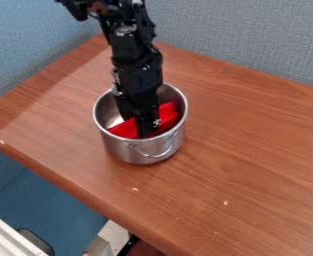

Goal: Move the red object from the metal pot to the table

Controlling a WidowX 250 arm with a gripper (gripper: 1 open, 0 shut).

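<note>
Near: tabletop (pixel 226 190), wood. Then steel pot (pixel 141 148); red block (pixel 168 117) inside, tool (pixel 148 128) down at it, grip unclear. Block probably light, stiff, smooth, may slip; best pinched across its narrow width near the middle, lifted clear of rim.

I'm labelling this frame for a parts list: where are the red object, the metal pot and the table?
Red object (pixel 127 129): camera view, its left end.
Metal pot (pixel 124 151): camera view, its outer side wall.
Table (pixel 252 160): camera view, bare wood right of the pot.
</note>
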